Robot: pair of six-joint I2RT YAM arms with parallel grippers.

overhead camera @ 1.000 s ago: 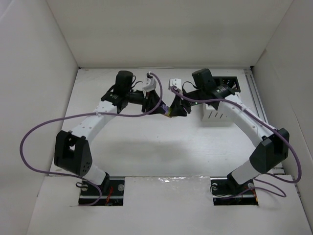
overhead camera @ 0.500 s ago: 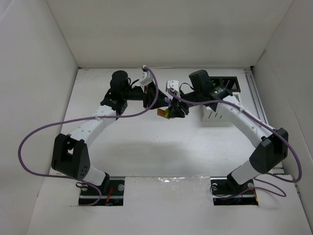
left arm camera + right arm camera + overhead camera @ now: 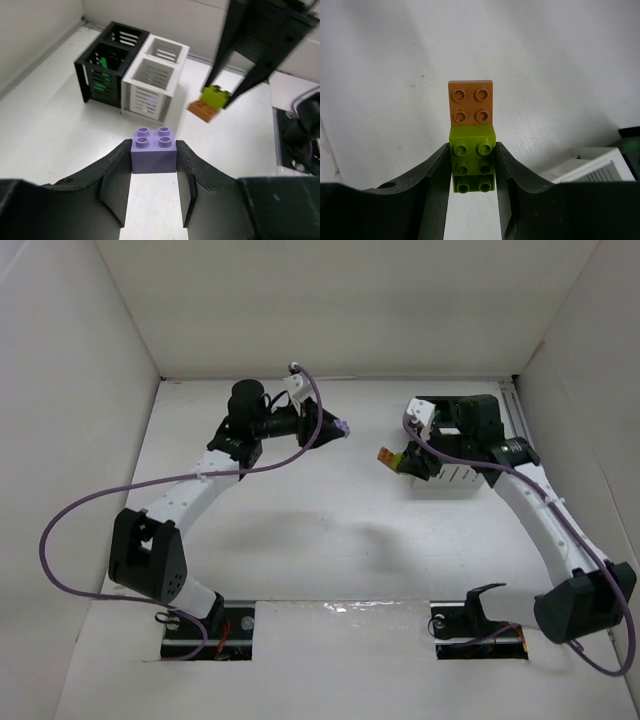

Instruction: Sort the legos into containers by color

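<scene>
My left gripper [image 3: 153,145] is clamped narrowly on a purple brick [image 3: 153,152], which it holds above the tabletop [image 3: 300,530], well to the left of the white bins [image 3: 445,478]. My right gripper [image 3: 472,146] pinches a lime-and-orange stack [image 3: 472,130] by its lime end, just left of the white bins. The black bins [image 3: 107,55] stand against the white bins, with a green brick [image 3: 102,62] inside.

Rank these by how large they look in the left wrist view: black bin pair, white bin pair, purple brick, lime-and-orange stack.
1. black bin pair and white bin pair: they look alike, so not ranked.
2. purple brick, though it is nearest the camera, so this is unsure.
3. lime-and-orange stack, farther off.
</scene>
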